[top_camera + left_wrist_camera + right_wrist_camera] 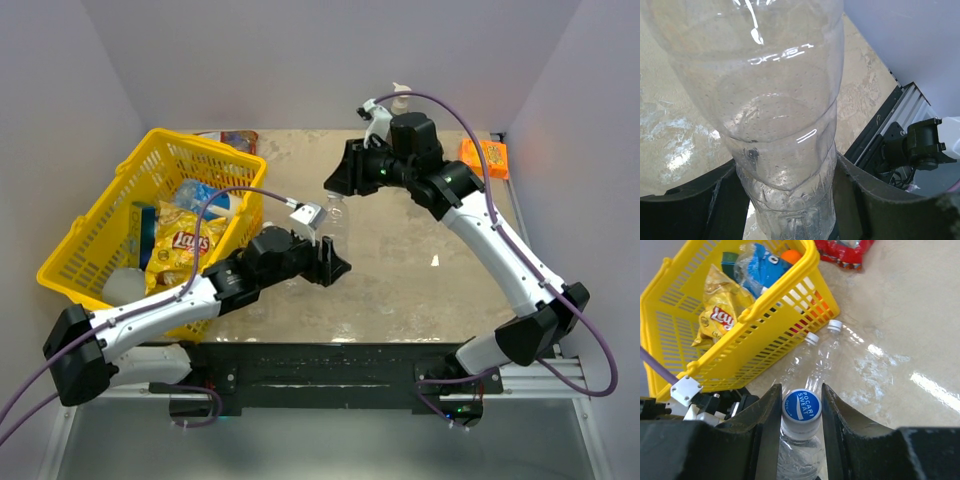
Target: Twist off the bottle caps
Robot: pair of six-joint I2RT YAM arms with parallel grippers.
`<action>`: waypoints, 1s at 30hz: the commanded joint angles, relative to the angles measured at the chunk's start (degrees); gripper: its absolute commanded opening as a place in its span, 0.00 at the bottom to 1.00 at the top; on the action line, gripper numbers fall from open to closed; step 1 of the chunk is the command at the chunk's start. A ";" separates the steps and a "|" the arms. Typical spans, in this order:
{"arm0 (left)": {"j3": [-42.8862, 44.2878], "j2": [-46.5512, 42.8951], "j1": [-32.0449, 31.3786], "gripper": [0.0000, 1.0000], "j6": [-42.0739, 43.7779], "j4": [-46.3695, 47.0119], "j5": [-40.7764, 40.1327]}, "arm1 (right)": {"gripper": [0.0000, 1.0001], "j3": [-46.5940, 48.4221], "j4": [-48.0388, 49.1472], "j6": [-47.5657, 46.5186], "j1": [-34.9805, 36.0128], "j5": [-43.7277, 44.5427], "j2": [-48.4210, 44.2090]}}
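A small clear bottle (336, 212) is held off the table between my two grippers. My left gripper (335, 262) is shut on its lower end; in the left wrist view the ribbed bottle (765, 100) fills the frame, with the gripper (785, 200) clamping it on both sides. My right gripper (336, 184) is shut on the bottle cap (801, 406), which has a blue printed top and sits between the black fingers (770, 425). Two more clear bottles with white caps (811, 338) (834, 326) lie on the table beside the basket.
A yellow basket (100, 225) holding a chips bag and other packets stands at the left, also in the right wrist view (790, 305). A red packet (238, 140) lies at the back, an orange packet (485, 155) at the back right, and a pump bottle top (400, 97) behind the right arm.
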 commanded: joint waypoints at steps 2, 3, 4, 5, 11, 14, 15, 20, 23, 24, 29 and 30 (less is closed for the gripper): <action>-3.35 -4.95 -0.34 0.47 0.09 11.43 4.97 | 0.00 -0.87 2.84 -1.91 0.67 -13.33 -0.86; -3.98 -6.00 -0.26 0.47 -0.34 12.31 6.46 | 0.00 -0.96 2.75 -2.35 0.58 -14.65 -1.03; -4.68 -6.35 -0.26 0.47 -0.44 14.06 7.34 | 0.00 -1.57 3.45 -2.88 0.41 -15.62 -1.12; -5.64 -6.71 -0.34 0.47 -0.44 14.69 8.31 | 0.00 -1.92 3.89 -3.06 0.14 -16.93 -1.21; -8.81 -9.96 0.01 0.47 -0.70 20.14 15.78 | 0.00 -4.04 7.05 -5.43 -1.09 -28.01 -1.74; -10.04 -11.36 0.89 0.47 -1.40 22.51 20.00 | 0.00 -5.18 8.81 -7.10 -1.18 -33.98 -1.91; -10.31 -12.06 1.06 0.47 -2.01 23.74 21.66 | 0.00 -5.53 9.42 -7.36 -1.27 -35.56 -2.09; -11.54 -13.65 1.68 0.47 -3.25 25.50 25.02 | 0.00 -6.67 13.29 -7.45 -1.27 -43.56 -2.09; -11.37 -13.74 1.94 0.47 -3.60 24.81 25.90 | 0.00 -6.24 13.65 -7.54 -1.18 -43.41 -2.00; -11.28 -13.57 1.94 0.47 -3.60 23.85 25.64 | 0.00 -6.06 13.65 -7.37 -1.27 -42.70 -2.09; -10.05 -12.78 1.94 0.47 -2.46 17.00 20.11 | 0.47 -3.16 13.73 -2.28 -2.41 -34.28 -2.96; -9.96 -12.77 1.94 0.46 -1.85 14.54 16.62 | 0.60 -2.90 14.08 -1.22 -2.93 -34.00 -3.14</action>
